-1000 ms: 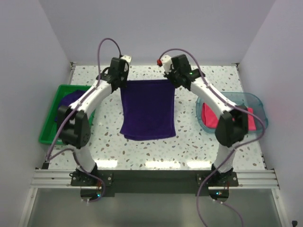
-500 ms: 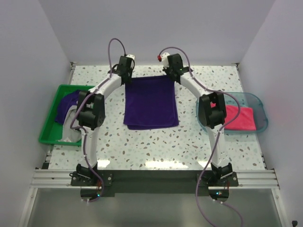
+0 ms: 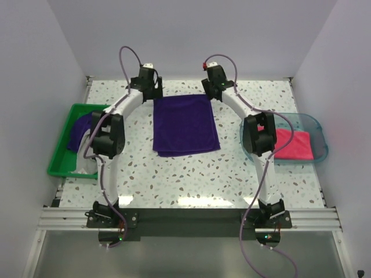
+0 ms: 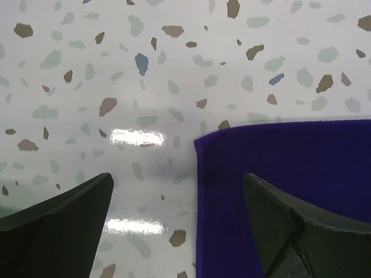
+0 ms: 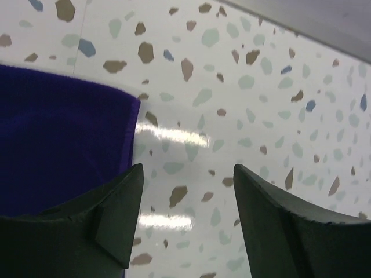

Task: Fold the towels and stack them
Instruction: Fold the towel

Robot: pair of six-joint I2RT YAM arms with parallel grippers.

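Observation:
A dark purple towel point(image 3: 185, 124) lies folded flat in the middle of the table. My left gripper point(image 3: 152, 90) hovers open over its far left corner, which shows between the spread fingers in the left wrist view as the towel point(image 4: 290, 191) under the gripper point(image 4: 178, 180). My right gripper point(image 3: 215, 87) is open just past the far right corner; its wrist view has the towel point(image 5: 58, 139) left of the gripper point(image 5: 188, 171). Neither holds anything. A hot pink towel point(image 3: 293, 145) lies in the teal tray. Another purple towel point(image 3: 86, 124) and a pale one point(image 3: 87, 166) sit in the green bin.
The green bin point(image 3: 58, 156) stands at the left table edge, the translucent teal tray point(image 3: 316, 124) at the right. Both arms reach far across the speckled table point(image 3: 191, 179) toward the back wall.
Both grippers have opened and let go of the purple towel's far corners. The arms stretched toward the back, and the towel now lies flat.

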